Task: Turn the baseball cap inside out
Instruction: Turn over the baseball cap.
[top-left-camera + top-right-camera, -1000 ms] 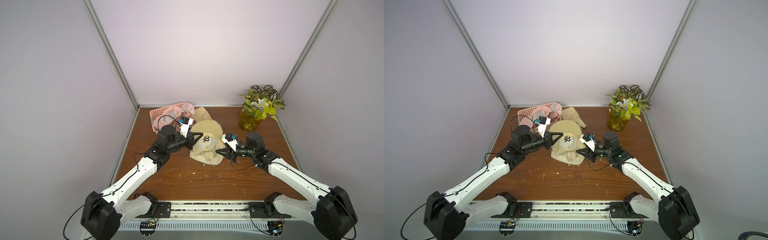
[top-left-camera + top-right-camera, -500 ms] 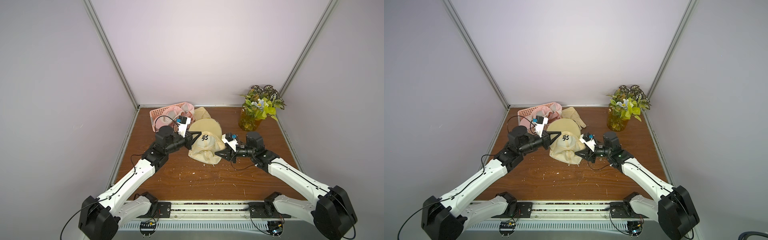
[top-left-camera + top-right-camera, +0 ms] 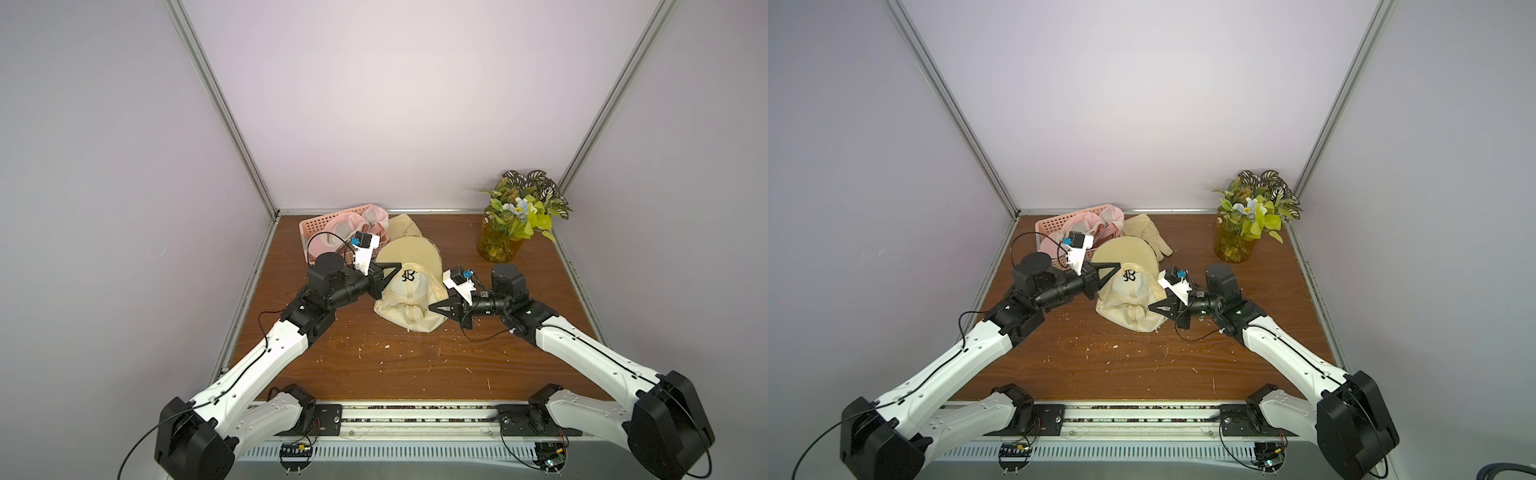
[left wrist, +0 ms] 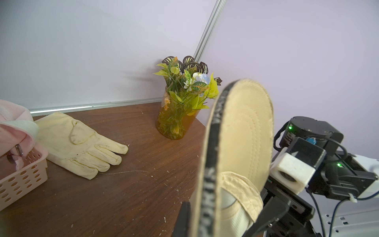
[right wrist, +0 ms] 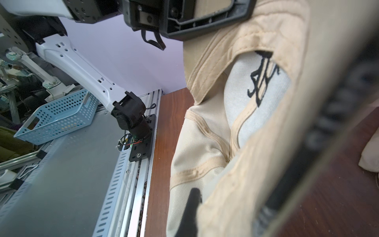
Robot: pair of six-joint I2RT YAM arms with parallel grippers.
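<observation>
Brown counter [image 3: 395,357]: baseball cap [image 3: 409,303] looks nearly inside out.
L pincer [image 3: 398,266] & R pincer [image 3: 431,310] each pinch its rim; cap's betw. them, inner seams showing, crumpled, needs smoothing.

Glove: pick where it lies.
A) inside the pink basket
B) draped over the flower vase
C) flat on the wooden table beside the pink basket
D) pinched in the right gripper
C: the left wrist view shows the cream glove lying flat on the table, next to the pink basket and apart from the vase.
</observation>
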